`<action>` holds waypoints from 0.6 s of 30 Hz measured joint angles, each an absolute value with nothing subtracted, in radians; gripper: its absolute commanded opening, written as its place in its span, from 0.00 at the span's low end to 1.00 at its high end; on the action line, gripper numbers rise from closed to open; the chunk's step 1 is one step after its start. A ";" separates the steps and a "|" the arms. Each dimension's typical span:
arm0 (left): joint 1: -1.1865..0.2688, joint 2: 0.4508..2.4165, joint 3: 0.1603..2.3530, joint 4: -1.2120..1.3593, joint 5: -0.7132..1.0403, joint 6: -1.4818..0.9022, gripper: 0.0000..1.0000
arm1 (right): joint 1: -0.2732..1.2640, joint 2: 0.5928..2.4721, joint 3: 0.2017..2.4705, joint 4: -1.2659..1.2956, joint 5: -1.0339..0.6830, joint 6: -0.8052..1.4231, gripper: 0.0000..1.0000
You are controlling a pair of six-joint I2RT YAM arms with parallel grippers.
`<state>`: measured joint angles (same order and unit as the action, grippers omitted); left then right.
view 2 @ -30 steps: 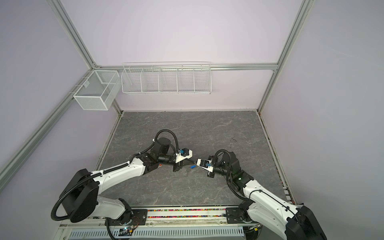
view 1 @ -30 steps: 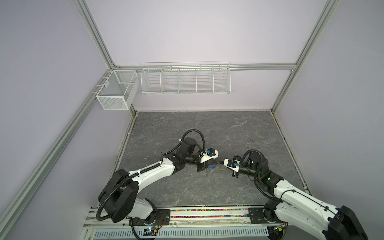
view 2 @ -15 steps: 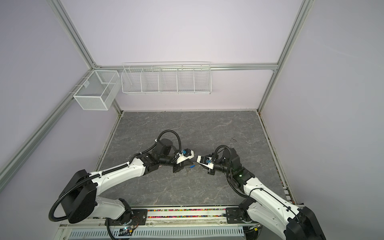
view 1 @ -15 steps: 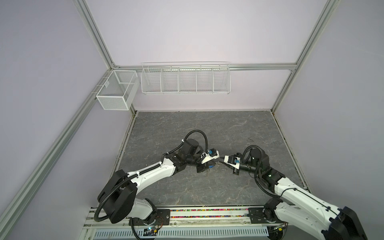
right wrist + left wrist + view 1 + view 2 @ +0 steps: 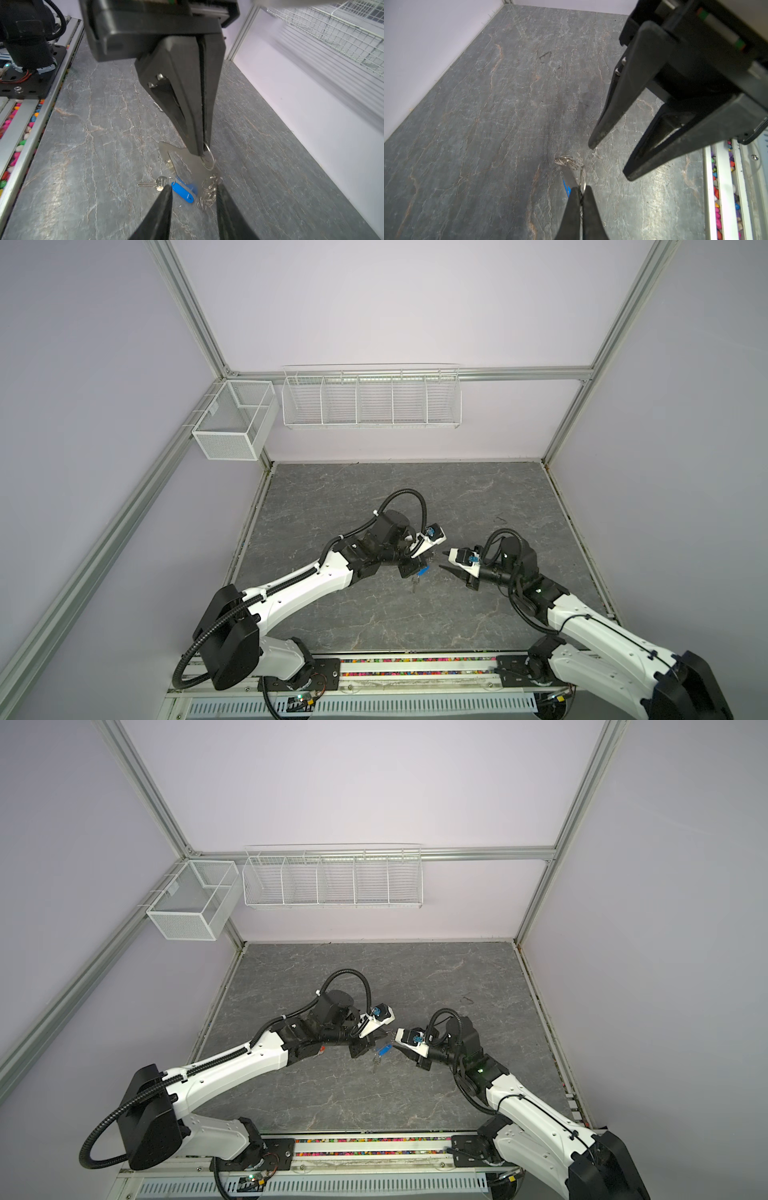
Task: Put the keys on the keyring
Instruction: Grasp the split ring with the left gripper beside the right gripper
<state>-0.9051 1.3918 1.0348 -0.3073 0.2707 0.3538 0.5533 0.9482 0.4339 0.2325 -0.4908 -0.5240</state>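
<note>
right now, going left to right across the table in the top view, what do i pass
In a top view: left arm's black shoulder → blue key tag → right arm's fingers → right arm's black shoulder. The left arm's fingers and the keyring they pinch overlap the tag, so they are left out.

The blue tag (image 5: 182,192) looks smeared. Behind the left gripper (image 5: 200,153) peeks what may be another key (image 5: 158,107), mostly hidden.
</note>
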 measured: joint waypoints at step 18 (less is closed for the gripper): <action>-0.962 1.425 1.119 -0.454 0.161 0.217 0.00 | 0.537 1.004 0.373 0.404 -0.537 -0.432 0.25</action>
<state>-0.9623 1.4250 1.1191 -0.4541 0.1612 0.2169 0.5373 1.0039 0.3729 0.4042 -0.5365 -0.4316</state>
